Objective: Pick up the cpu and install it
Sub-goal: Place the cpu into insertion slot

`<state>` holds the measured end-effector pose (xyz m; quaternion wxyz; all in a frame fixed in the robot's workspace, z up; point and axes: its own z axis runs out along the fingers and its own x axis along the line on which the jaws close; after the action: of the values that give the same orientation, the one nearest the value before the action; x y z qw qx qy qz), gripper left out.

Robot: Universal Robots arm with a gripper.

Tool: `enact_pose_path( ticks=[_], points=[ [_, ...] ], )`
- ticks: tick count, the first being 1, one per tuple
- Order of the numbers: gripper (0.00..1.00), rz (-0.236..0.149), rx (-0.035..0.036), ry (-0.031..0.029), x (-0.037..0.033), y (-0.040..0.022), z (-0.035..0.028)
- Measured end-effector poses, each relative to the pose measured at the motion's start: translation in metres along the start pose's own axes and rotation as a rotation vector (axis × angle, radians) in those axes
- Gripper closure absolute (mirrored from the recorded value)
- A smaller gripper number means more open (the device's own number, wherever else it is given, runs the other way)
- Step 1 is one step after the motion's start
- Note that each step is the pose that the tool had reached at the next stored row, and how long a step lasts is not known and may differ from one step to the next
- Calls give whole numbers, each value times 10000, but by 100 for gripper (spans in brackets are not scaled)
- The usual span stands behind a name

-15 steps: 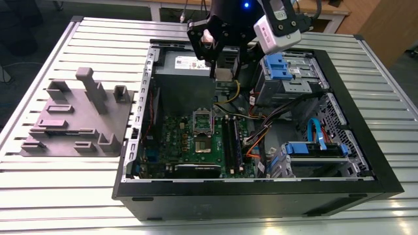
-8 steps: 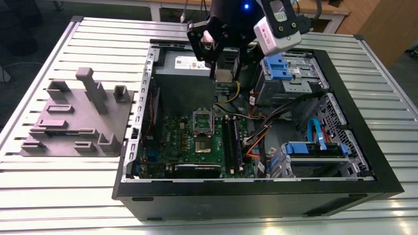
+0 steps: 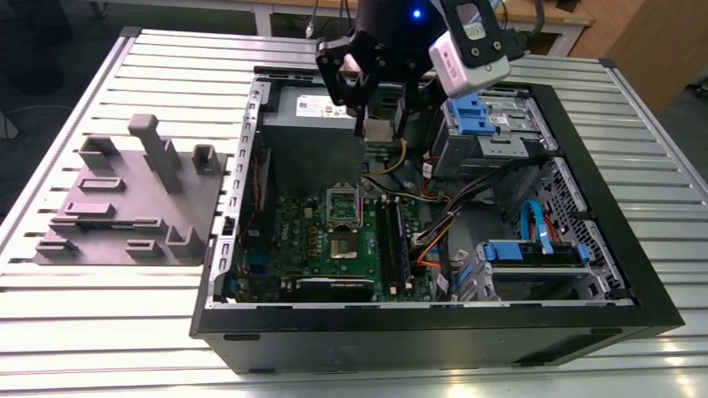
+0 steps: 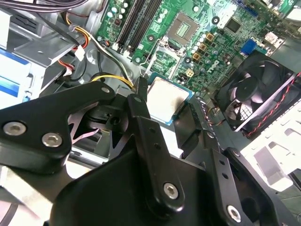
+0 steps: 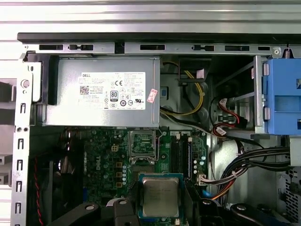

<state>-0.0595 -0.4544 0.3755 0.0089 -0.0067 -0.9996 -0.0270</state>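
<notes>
The gripper [image 3: 377,126] clamps the cpu [image 5: 161,197] by 2 opposite edges; it looks light, stiff, slippery and probably fragile underneath.

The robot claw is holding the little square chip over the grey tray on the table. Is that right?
Not quite. The gripper is holding the cpu, but over the open computer case, above its green motherboard, not over the grey tray. The exterior view shows this: the tray sits apart from the case, at the exterior view's left.
</notes>
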Motion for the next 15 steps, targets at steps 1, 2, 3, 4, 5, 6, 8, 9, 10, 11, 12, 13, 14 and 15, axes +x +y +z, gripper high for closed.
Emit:
enact_pose_path(
  ticks=[1,2,3,4,5,6,8,9,10,11,12,13,14,15],
  points=[
    [53,-1,1,1,0,-3,1],
    [53,-1,1,1,0,-5,2],
    [53,-1,0,1,0,-8,4],
    [53,-1,1,1,0,-9,4],
    [53,-1,1,1,0,-11,5],
    [53,-1,2,1,0,-13,6],
    [53,-1,1,1,0,-16,9],
    [53,-1,1,1,0,-18,10],
    [53,-1,1,1,0,-20,11],
    [53,-1,1,1,1,-21,12],
    [53,-1,1,1,2,-24,14],
    [53,-2,2,1,4,-26,15],
    [53,-2,2,1,7,-29,17],
    [53,-1,2,1,10,-33,19]
  ],
)
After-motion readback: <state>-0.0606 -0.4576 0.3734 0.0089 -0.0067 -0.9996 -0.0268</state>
